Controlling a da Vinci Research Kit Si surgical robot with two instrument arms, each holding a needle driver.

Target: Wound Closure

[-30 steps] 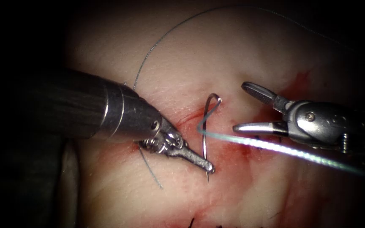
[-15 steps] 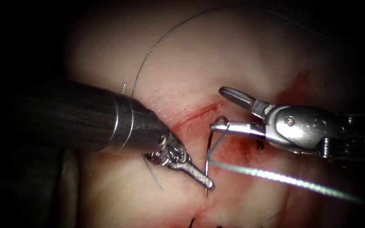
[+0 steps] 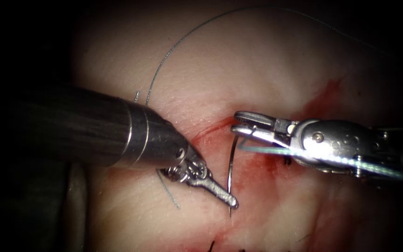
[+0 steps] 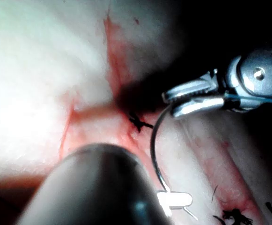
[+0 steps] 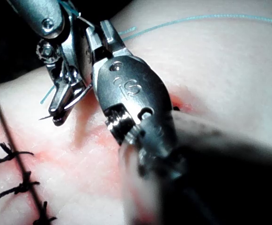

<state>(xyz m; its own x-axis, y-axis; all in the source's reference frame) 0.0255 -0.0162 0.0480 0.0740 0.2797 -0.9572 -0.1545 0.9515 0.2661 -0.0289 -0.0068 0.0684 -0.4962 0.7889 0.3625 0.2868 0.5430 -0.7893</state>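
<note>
Left tool (image 3: 227,198): jaws together, clamped on the needle close to its pointed end; slim closed tip angled down and toward the right tool, low on the tissue beside the cut.
Right tool (image 3: 246,126): jaws nearly together around the needle's upper, thread end; whether they grip it firmly I cannot tell for certain, though they read as closed on it.
Needle (image 3: 230,175): curved, long axis running almost straight up and down between the two tools; pointed end down, projecting just below the left tool's tip; swaged end up, at the right tool's jaws. Its arc bows toward the left tool. The visible body lies above the tissue surface; whether the point touches the tissue cannot be told.
Needle, left wrist view (image 4: 153,150): dark arc from the right tool's (image 4: 192,99) jaws to the bright left tool's tip (image 4: 175,200).
Thread (image 3: 304,156): pale green strand leaving the needle's upper end, lying along the right tool's wrist and out toward the tissue's right edge; a thin grey length arcs over the tissue's far part (image 3: 173,49).
Left arm pose: thick shaft entering from the left, wrist bent downward.
Right arm pose: wrist near level, jaws pointing left across the cut.
Tissue (image 3: 257,60): pale, with the cut (image 3: 213,127) between the tools and red fluid (image 3: 257,168) around it.
Stitches (image 5: 11,154): dark knots in a row along a closed stretch of the cut.
</note>
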